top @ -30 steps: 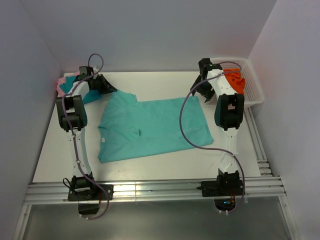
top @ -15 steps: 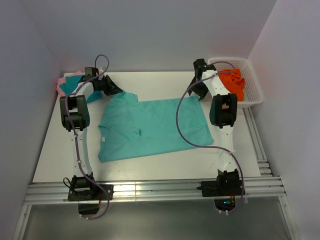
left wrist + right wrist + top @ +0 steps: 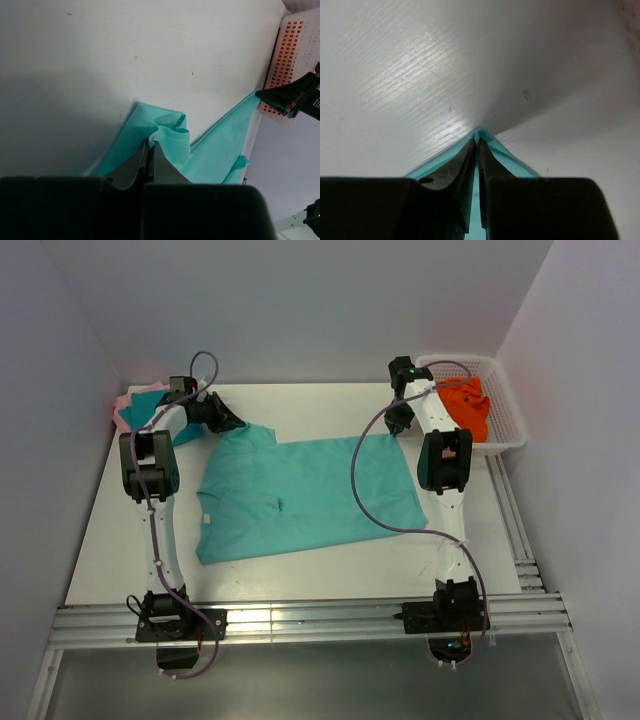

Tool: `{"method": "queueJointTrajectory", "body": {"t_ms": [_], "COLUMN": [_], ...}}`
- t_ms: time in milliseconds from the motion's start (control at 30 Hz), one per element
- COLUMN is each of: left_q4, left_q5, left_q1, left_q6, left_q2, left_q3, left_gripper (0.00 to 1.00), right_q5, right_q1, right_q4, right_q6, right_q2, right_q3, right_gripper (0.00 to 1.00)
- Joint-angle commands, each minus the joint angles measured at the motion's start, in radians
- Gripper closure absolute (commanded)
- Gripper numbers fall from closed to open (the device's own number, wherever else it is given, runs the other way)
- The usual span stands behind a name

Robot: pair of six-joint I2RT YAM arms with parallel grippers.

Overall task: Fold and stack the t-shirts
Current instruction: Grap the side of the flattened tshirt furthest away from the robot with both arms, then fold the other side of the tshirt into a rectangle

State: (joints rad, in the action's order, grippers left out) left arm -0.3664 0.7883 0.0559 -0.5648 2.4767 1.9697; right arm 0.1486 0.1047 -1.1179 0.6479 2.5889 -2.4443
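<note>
Lying spread on the white laminate table (image 3: 300,402), the large light mint-green cotton t-shirt (image 3: 305,495) occupies the centre of the work surface, between the two arms. Its long axis runs left to right across the table. The near edge slopes slightly, so the left end reaches closer to the arm bases than the right end. The cloth is mostly flat, with a small crease near its middle. Which end carries the neck opening cannot be determined.

Left gripper (image 3: 150,146): fingers closed on a bunched fold at the shirt's far-left corner. The left wrist view shows the fabric crumpled just ahead of the fingertips.

Right gripper (image 3: 479,139): fingers closed on the thin edge of the far-right corner, with mint cloth showing on both sides of the tips.

Both pinch points lie on the shirt's far edge, one at each end. That edge steps in just right of the left gripper, where a flap juts out, then runs roughly straight to the right gripper.

Darker teal t-shirt (image 3: 150,412) and pink t-shirt (image 3: 124,400): lying together at the far-left corner of the table, behind the left arm, the pink one nearer the wall.

White perforated plastic basket (image 3: 510,418): at the far right, just beside the right arm, holding a crumpled orange cloth (image 3: 465,400).
</note>
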Motion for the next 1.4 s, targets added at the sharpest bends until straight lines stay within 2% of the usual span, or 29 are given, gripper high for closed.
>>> {"method": "queueJointTrajectory", "body": {"t_ms": [0, 33, 167, 467, 633, 800, 1100, 1267, 1367], "left_q4": [-0.023, -0.029, -0.037, -0.068, -0.071, -0.074, -0.074, -0.082, -0.085], "left_q5": [0.009, 0.008, 0.005, -0.061, -0.096, -0.115, -0.155, -0.191, -0.216], "left_q1": [-0.013, -0.014, -0.031, -0.041, -0.044, -0.047, -0.047, -0.047, -0.087], "left_q6": [0.034, 0.036, 0.046, 0.065, 0.065, 0.072, 0.106, 0.126, 0.14], "left_q2": [-0.052, -0.045, -0.045, -0.094, -0.131, -0.189, -0.343, -0.438, -0.51], "left_q3": [0.043, 0.047, 0.049, 0.067, 0.058, 0.044, -0.078, -0.192, -0.262], "left_gripper": [1.0, 1.0, 1.0, 1.0, 1.0, 1.0, 1.0, 1.0, 1.0], "right_q5": [0.019, 0.02, 0.031, -0.006, -0.026, -0.04, -0.05, -0.047, -0.04], "right_q1": [-0.007, -0.002, 0.004, 0.004, 0.0, 0.0, 0.001, 0.003, 0.004], "right_q4": [-0.083, -0.085, -0.088, -0.028, -0.045, -0.003, 0.009, 0.029, 0.053], "right_q6": [-0.014, -0.017, -0.027, -0.027, -0.014, -0.01, -0.013, -0.014, -0.017], "right_q2": [0.023, 0.022, 0.027, -0.047, -0.069, -0.156, -0.274, -0.37, -0.418], "right_q3": [-0.035, -0.035, -0.041, 0.039, -0.025, 0.05, 0.097, 0.201, 0.281], "right_gripper": [0.91, 0.95, 1.0, 1.0, 1.0, 1.0, 1.0, 1.0, 1.0]}}
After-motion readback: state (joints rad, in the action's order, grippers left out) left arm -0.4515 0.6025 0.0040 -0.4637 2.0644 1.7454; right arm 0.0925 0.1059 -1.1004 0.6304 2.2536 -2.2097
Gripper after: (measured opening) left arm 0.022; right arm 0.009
